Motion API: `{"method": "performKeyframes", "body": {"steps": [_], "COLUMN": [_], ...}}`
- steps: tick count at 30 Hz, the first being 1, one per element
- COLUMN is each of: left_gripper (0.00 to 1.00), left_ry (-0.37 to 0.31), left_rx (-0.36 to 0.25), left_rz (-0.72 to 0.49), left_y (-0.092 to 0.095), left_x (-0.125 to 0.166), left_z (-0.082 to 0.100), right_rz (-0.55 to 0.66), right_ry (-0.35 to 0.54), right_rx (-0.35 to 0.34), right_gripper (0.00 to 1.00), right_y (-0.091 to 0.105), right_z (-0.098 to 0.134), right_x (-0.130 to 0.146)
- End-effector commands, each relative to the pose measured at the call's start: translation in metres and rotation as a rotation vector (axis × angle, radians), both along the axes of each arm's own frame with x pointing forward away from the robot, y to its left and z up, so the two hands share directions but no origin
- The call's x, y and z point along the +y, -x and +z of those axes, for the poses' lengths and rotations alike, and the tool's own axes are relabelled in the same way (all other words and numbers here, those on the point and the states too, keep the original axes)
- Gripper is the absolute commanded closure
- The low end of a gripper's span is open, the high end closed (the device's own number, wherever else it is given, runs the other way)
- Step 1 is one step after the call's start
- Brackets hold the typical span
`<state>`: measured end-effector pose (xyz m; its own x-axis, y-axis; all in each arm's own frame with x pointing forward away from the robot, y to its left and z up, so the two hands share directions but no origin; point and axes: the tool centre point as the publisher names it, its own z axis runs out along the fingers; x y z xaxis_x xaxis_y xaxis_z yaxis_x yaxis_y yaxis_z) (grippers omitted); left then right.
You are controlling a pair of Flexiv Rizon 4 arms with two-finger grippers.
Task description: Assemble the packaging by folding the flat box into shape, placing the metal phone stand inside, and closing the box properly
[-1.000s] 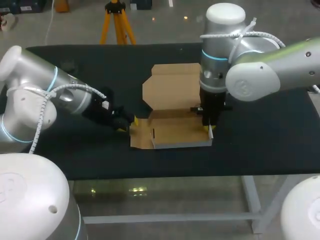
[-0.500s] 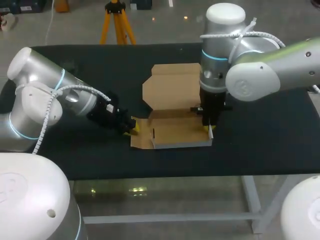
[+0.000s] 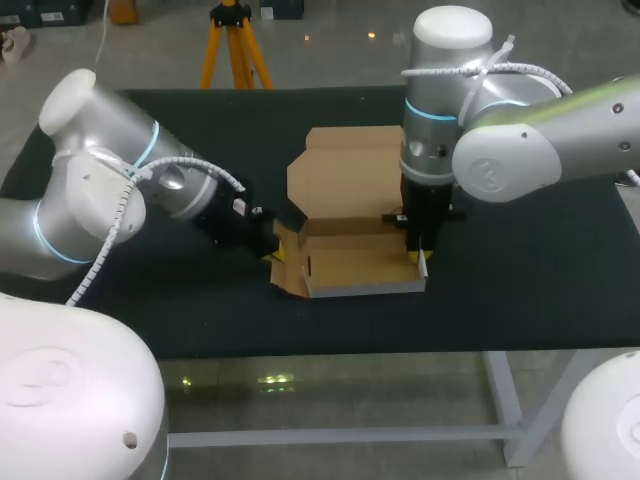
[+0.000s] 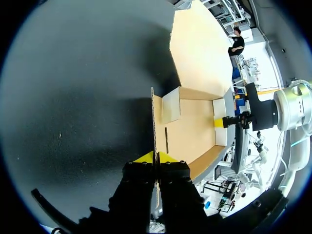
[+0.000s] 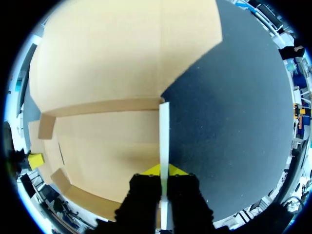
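Note:
The brown cardboard box (image 3: 355, 262) lies in the middle of the black table with its lid (image 3: 340, 170) folded back and open. My left gripper (image 3: 274, 249) is shut on the box's left side flap (image 3: 288, 265), which stands raised. In the left wrist view the flap (image 4: 154, 122) runs edge-on between the yellow tips of that gripper (image 4: 155, 157). My right gripper (image 3: 418, 258) is shut on the right side wall (image 5: 164, 131), upright between its tips (image 5: 163, 169). No metal phone stand is in sight.
The black table (image 3: 520, 270) reaches well to either side of the box. Its front edge (image 3: 400, 352) runs just below the box. My other arm's yellow tip (image 5: 35, 160) shows at the box's far side in the right wrist view.
My left gripper has closed on the left flap and moved right, lifting the flap from flat to partly raised. The right arm has kept still.

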<state>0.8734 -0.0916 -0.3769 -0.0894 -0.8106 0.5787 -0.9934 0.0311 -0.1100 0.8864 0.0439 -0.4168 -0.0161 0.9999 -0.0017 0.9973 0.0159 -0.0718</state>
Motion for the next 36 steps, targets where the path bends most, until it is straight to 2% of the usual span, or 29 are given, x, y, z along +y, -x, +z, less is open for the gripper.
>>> {"method": "performKeyframes", "body": {"steps": [1, 8, 10, 13, 15, 19, 23, 26, 36], "left_gripper": [1.0, 1.0, 0.89, 0.85, 0.74, 0.7, 0.62, 0.56, 0.55], "left_ry": [-0.158, -0.265, -0.28, -0.297, -0.303, -0.309, -0.302, -0.267, -0.163], "left_rx": [-0.005, -0.007, -0.008, -0.009, -0.012, -0.015, -0.023, -0.033, -0.028], "left_rz": [0.032, 0.056, 0.056, 0.061, 0.058, 0.057, 0.05, 0.06, 0.115], "left_y": [0.002, 0.0, 0.0, 0.0, 0.001, 0.003, 0.007, 0.011, 0.016], "left_x": [-0.013, -0.024, -0.027, -0.029, -0.031, -0.032, -0.031, -0.023, 0.018], "left_z": [0.009, 0.015, 0.016, 0.019, 0.022, 0.026, 0.032, 0.037, 0.041], "right_rz": [0.001, 0.001, 0.001, 0.001, 0.001, 0.001, 0.001, 0.001, 0.001], "right_ry": [0.001, 0.001, 0.001, 0.001, 0.001, 0.001, 0.001, 0.001, 0.001], "right_rx": [0.002, 0.002, 0.002, 0.002, 0.002, 0.002, 0.002, 0.002, 0.002], "right_gripper": [1.0, 1.0, 1.0, 1.0, 1.0, 1.0, 1.0, 1.0, 1.0], "right_y": [0.0, 0.0, 0.0, 0.0, 0.0, 0.0, 0.0, 0.0, 0.0], "right_z": [0.001, 0.001, 0.001, 0.001, 0.001, 0.001, 0.001, 0.001, 0.001], "right_x": [0.002, 0.002, 0.002, 0.002, 0.002, 0.002, 0.002, 0.002, 0.002]}}
